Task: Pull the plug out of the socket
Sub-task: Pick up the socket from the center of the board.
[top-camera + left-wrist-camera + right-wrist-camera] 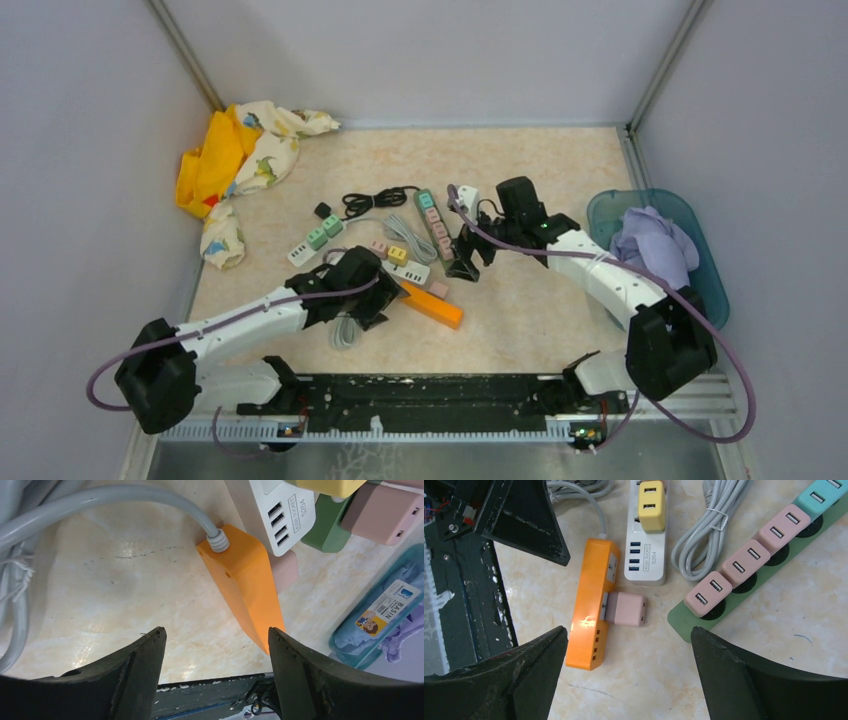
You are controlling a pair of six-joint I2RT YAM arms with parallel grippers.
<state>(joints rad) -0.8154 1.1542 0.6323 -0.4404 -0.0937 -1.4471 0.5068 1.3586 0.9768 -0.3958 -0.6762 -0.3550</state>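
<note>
Right wrist view: pink plug [625, 609] seated in side of orange strip [588, 595]; my right hand [628, 632] spread over strip, my left hand [216, 632] spread beside it.

pink plug [625, 609] in orange pwr strip [586, 600], white strip [646, 560] beside

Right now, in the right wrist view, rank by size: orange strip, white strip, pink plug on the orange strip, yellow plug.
1. orange strip
2. white strip, top cropped
3. pink plug and yellow plug: alike; yellow is fully in view
</note>
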